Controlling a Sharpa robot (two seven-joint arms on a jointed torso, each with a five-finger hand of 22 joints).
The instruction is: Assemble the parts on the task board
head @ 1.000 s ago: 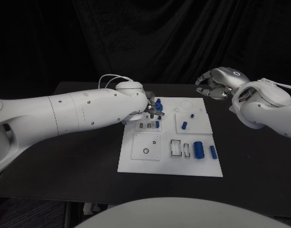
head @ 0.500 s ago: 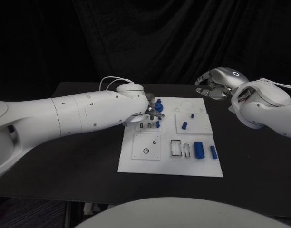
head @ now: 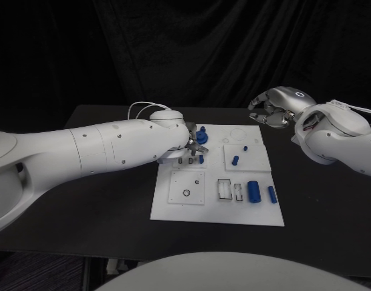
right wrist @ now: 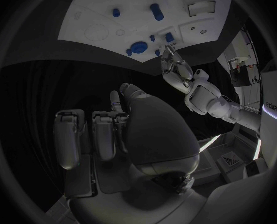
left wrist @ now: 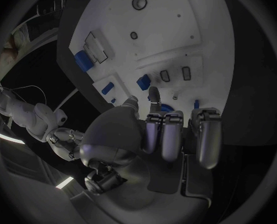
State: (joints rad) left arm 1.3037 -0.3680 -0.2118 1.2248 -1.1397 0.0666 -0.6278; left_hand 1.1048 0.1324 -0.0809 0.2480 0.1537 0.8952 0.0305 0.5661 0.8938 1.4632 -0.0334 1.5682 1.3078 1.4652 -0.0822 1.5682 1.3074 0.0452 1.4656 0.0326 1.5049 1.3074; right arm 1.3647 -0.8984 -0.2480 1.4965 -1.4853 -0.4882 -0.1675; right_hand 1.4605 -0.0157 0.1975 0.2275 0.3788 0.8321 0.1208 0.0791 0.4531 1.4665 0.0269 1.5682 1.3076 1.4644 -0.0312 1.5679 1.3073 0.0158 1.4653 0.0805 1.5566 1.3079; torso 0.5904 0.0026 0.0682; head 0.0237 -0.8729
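The silver left hand (head: pixel 190 142) is poised near a round blue plastic part (head: pixel 201 137) at the flat white task board's (head: pixel 185 209) far edge, while the silver right hand (head: pixel 268 114) hovers curled, holding nothing.

Left hand (head: pixel 188 143) fingers down, right hand (head: pixel 271 112) curled, raised.

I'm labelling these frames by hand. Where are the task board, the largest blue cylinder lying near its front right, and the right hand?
task board (head: pixel 216 212), head view, bare front strip of the white plate.
largest blue cylinder (head: pixel 254 191), head view, middle of its body.
right hand (head: pixel 271 114), head view, curled fingers under the wrist.
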